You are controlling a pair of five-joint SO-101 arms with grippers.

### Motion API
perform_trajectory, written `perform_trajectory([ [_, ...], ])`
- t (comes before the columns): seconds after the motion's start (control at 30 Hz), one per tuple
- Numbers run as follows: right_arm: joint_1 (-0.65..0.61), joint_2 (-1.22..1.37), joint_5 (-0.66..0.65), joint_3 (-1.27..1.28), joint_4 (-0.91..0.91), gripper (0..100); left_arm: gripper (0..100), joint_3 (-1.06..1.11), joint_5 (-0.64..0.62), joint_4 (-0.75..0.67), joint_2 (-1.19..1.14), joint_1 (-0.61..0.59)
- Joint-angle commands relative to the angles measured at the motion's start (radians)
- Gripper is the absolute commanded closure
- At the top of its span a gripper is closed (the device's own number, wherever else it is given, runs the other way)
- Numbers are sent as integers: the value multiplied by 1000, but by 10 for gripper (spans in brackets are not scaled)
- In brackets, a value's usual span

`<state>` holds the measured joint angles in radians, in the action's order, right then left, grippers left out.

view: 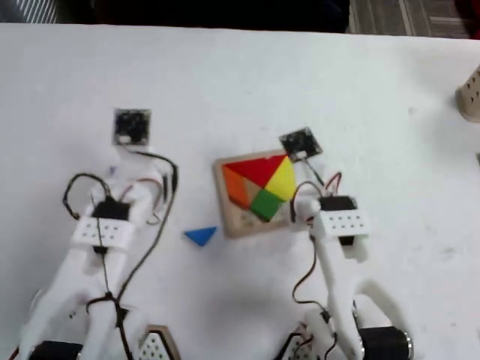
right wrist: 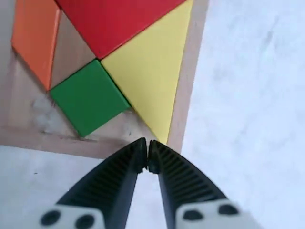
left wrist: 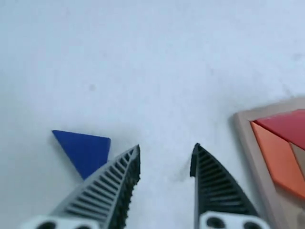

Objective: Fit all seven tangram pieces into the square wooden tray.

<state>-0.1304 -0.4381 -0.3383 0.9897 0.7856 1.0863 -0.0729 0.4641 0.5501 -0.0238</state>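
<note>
Tray point(view: 234, 223) of pale wood lies slightly turned on the table point(view: 337, 82) between the two arms in the high view. It holds the red piece point(view: 259, 169), yellow piece point(view: 283, 180), green piece point(view: 264, 204) and orange piece point(view: 236, 187). The blue triangle point(view: 200, 236) lies loose on the table just beside the tray's near corner, towards the left arm point(view: 101, 232), which looks the nearer one.

In the left wrist view the left claw point(left wrist: 167, 148) stands apart over bare table. Another blue triangle lies just outside one finger, not in the gap, and the tray is off to the other side. A sideways shift would likely be needed to straddle the triangle.

In the right wrist view the right claw point(right wrist: 147, 145) is pressed together and empty, with its tips at the tray's rim by the yellow piece's point. Bare wood shows between the orange and green pieces and at the corner beside the green piece.
</note>
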Motion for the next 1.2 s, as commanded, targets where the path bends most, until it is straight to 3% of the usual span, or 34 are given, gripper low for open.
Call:
perform_trajectory([
  [0.0, 58, -38, -12, -3, 42, 981, 812, -107, 3, -5, -48, -67],
  [0.23, 162, -38, -15, -3, 101, 981, 814, -316, 3, 103, -315, -122],
  [0.4, 259, -47, -61, 28, 122, 981, 812, -348, 18, 178, -354, -107],
  [0.53, 317, -47, -98, 44, 122, 981, 815, -316, 157, 247, -335, 38],
  [0.67, 328, -39, -100, 43, 114, 981, 815, -227, 157, 292, -255, 203],
  [0.8, 328, -38, -100, 44, 96, 981, 814, -117, 276, 316, -122, 326],
  [1.07, 328, -38, -94, 48, 96, 981, 811, -2, 433, 259, -7, 343],
  [1.17, 326, -38, -94, 54, 96, 981, 789, 15, 566, 256, -7, 343],
])
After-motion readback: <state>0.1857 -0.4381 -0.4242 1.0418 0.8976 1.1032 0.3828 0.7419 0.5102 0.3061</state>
